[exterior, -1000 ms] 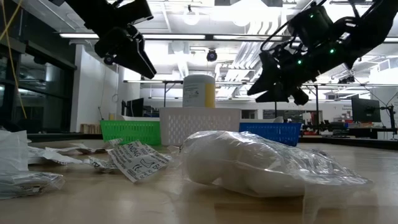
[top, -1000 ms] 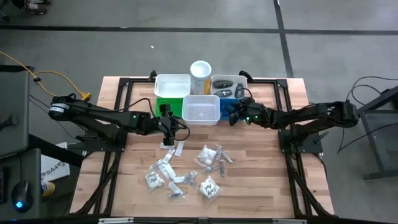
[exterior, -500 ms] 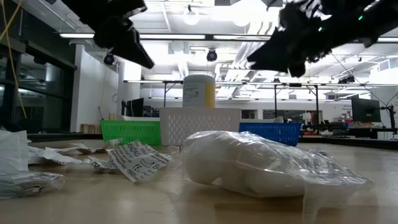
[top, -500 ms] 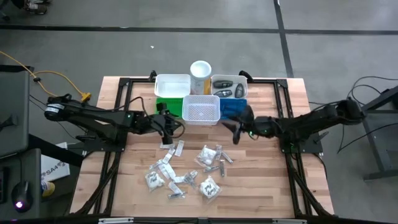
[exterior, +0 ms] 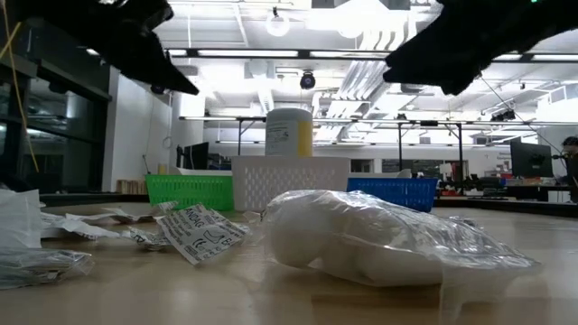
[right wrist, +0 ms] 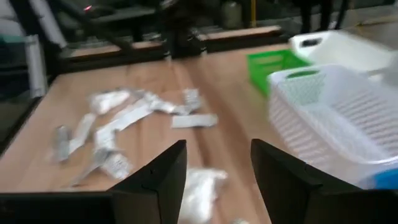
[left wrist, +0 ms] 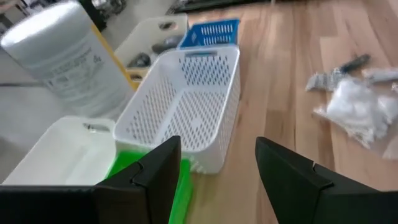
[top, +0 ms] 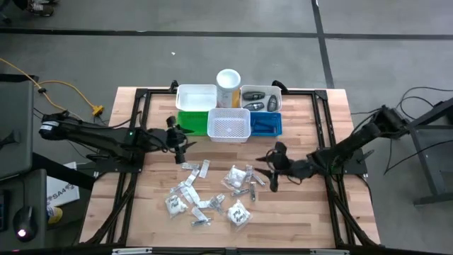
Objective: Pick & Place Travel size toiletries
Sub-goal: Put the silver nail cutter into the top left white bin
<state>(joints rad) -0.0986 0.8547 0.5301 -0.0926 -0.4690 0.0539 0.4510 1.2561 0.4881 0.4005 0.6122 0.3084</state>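
Note:
The travel size toiletries (top: 212,191) lie scattered flat on the wooden table, near its middle front: crinkly clear packets (top: 238,177), silvery sachets (top: 203,168) and thin dark sticks. They also show in the left wrist view (left wrist: 356,106), the right wrist view (right wrist: 118,124) and the low view (exterior: 379,236). My left gripper (top: 180,142) hangs open and empty above the table, left of the pile and near the green bin (top: 190,122). My right gripper (top: 267,172) hangs open and empty just right of the pile. Nothing lies between the left gripper's (left wrist: 217,152) or the right gripper's (right wrist: 219,152) fingers.
At the table's far edge stand two white bins (top: 196,95), of which the right one (top: 260,99) holds dark oval pieces. In front of them are a white mesh basket (top: 228,125) and a blue bin (top: 267,123). A tall white-and-yellow cylinder (top: 228,80) stands behind.
My right gripper has swung from over the blue bin toward the table's near edge and now hangs beside the pile's right side. My left gripper has drawn back toward the table's left edge. The toiletries have not moved.

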